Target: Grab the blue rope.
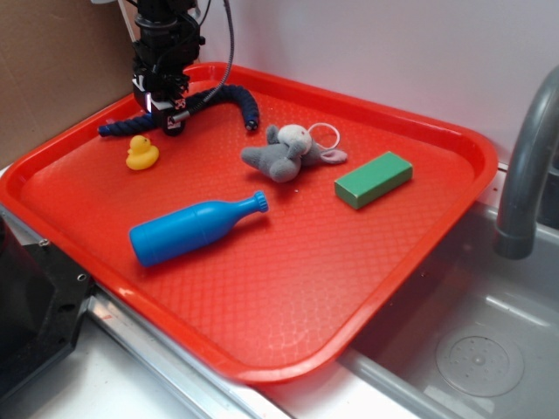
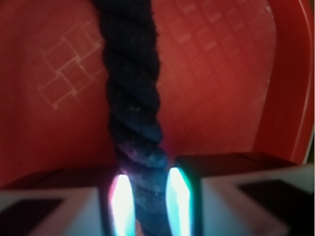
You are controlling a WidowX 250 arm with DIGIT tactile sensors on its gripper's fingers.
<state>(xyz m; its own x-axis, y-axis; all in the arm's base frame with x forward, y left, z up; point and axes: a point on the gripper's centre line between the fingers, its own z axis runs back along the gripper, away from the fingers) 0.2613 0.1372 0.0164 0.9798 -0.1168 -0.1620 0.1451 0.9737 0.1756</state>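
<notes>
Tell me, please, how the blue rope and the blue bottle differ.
The blue rope is dark navy, twisted and curved; the blue bottle is bright blue, smooth and straight. The rope sits at the back of the red tray, clamped by the gripper; the bottle lies free nearer the front. Both rest on the tray.

My arm is black, blocky and angular, with a grey cable looping down its side. My gripper [image 1: 169, 118] is black too, with small white patches near its tip. Up close, my fingers [image 2: 64, 204] look pale grey with dark recesses and glowing inner edges.
</notes>
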